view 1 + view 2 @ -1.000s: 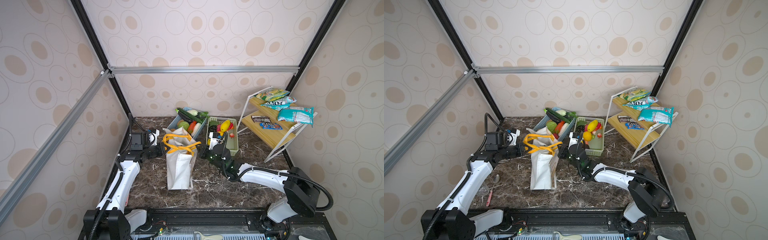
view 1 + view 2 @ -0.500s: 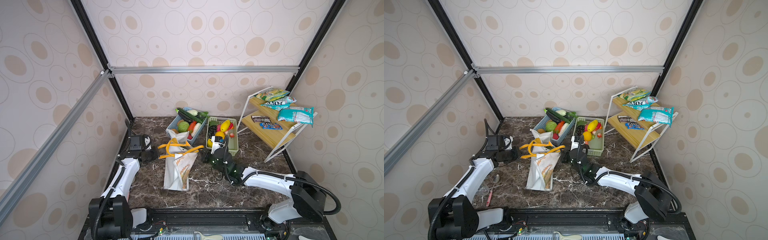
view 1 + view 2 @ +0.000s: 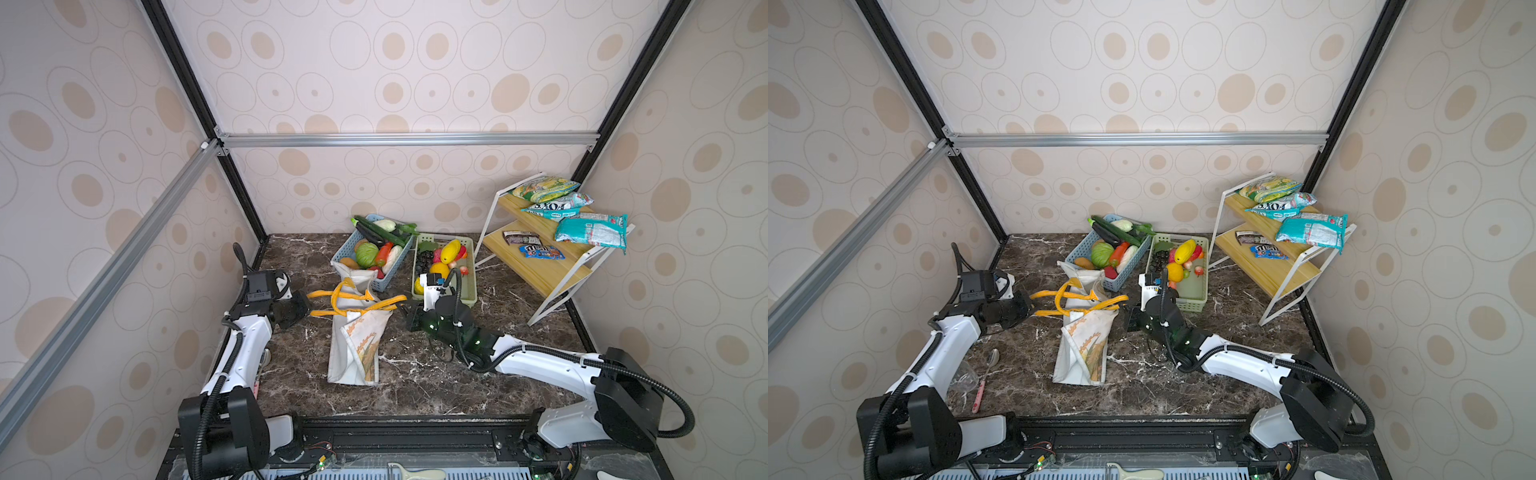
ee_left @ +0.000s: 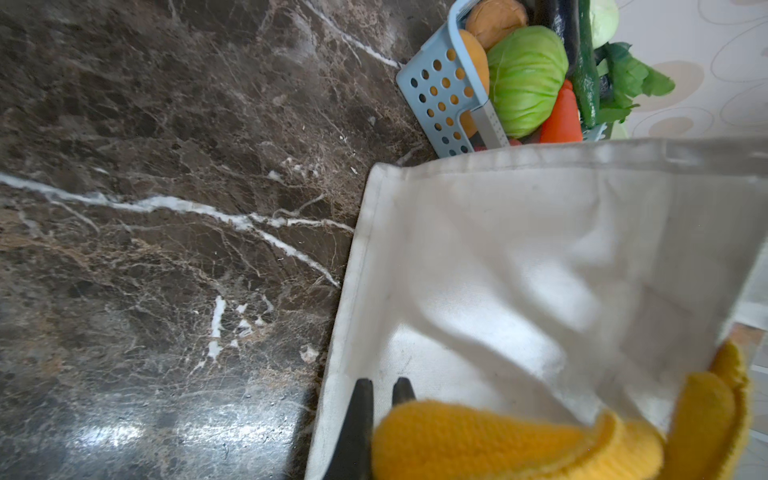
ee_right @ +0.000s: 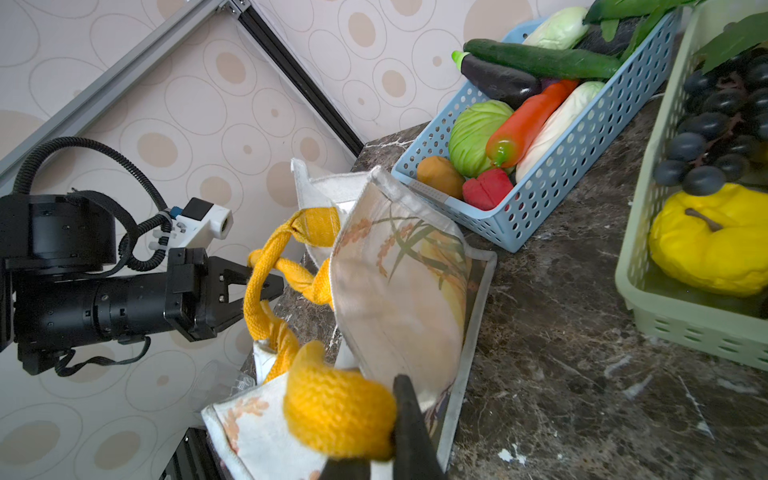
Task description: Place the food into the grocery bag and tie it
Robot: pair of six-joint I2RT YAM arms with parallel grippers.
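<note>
Two clamps on: left end effector (image 3: 306, 310) has its jaws together on a loop of the yellow-orange woven strap handles (image 3: 356, 300), left of frame centre in both top views. The left wrist view shows that pinch clearly. Right end effector (image 3: 406, 314) is closed on the opposite strap end, just right of centre, with the yellow strap bunched against its black finger (image 5: 409, 415). Between the two, the straps are twisted round each other and stretched roughly horizontal.

White fabric grocery bag with tan grain print (image 3: 353, 353) stands on the dark brown marbled surface (image 3: 415, 386) at frame centre. Its mouth points toward the top of the frame, and its upper flap reaches the near corner of the blue perforated plastic basket (image 3: 384, 282). The bag body stands up and I can't see what's inside.

Glossy toy fruits (image 3: 449, 251), yellow, orange, red and dark grape, sit in the pale green slotted plastic basket (image 3: 473, 274), upper right of centre and just beside the blue one. The blue basket holds toy vegetables.
</note>
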